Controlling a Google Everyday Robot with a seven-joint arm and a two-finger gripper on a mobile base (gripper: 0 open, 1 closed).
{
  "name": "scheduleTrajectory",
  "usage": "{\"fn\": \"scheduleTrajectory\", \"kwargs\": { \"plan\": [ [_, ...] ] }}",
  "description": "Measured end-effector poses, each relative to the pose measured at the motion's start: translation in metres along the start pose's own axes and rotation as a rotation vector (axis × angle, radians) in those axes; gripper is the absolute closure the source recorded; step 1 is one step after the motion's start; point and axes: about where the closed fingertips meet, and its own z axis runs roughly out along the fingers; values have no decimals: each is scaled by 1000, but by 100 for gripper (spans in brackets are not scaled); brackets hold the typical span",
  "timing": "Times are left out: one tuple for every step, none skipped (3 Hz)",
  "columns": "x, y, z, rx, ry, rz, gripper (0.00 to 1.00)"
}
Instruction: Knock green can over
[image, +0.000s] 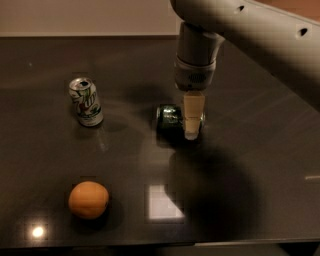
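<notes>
The green can (170, 119) lies on its side on the dark table (250, 150) near the middle, its silver top facing left. My gripper (192, 117) hangs straight down from the arm and sits right over the can's right end, its pale finger (193, 114) in front of the can. Part of the can is hidden behind the finger.
A white-and-silver can with a green logo (86, 101) stands upright at the left. An orange (88, 199) lies at the front left. The arm's big link (260, 35) crosses the upper right. The table's front edge runs along the bottom.
</notes>
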Motion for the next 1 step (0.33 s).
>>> {"fn": "scheduleTrajectory", "kwargs": {
  "plan": [
    [0, 0, 0, 0, 0, 0, 0]
  ]
}}
